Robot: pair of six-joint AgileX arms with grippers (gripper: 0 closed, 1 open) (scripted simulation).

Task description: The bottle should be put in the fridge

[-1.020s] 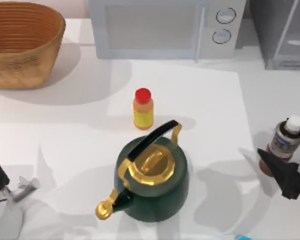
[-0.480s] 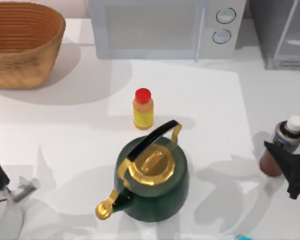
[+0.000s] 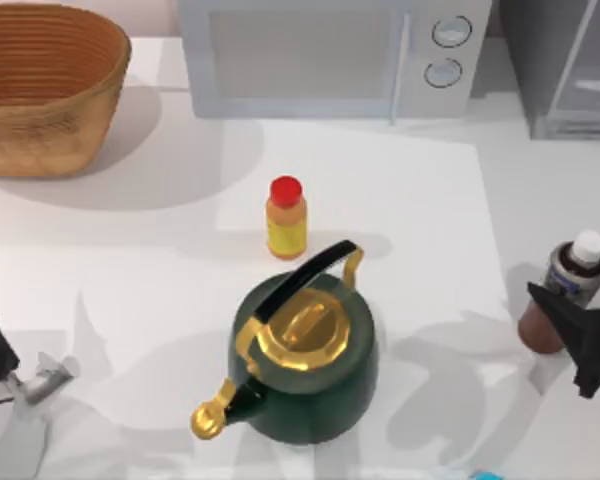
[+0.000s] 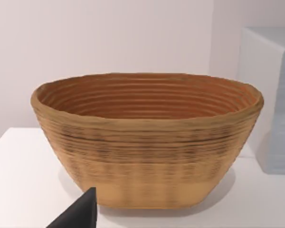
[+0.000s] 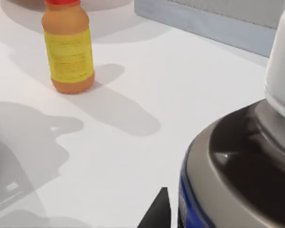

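- Top view: the bottle [image 3: 568, 290] stands upright near the bench's [image 3: 400, 200] right edge, well apart from the fridge [image 3: 570, 65] at the far right corner. The right gripper [image 3: 586, 322] is at the bottle's lower body, one dark finger across its front, another at its far side — the fingers look set around it, though I cannot tell whether they press on it yet. The left arm is parked at the lower left corner of the bench. A kettle [image 3: 302, 350], an orange bottle [image 3: 286, 218], a microwave [image 3: 330, 55] and a basket [image 3: 45, 85] take no part.
- Left wrist view: the basket fills the middle, and a dark fingertip shows at the lower edge; whether the left gripper is open or closed cannot be told.
- Right wrist view: the bottle sits very close, white cap up, with a dark fingertip beside its label.
- Judgement: the grasp is the step in hand. Done well, the fingers meet the body squarely below the cap and hold firm before any lift — a loose pinch could tip the bottle.
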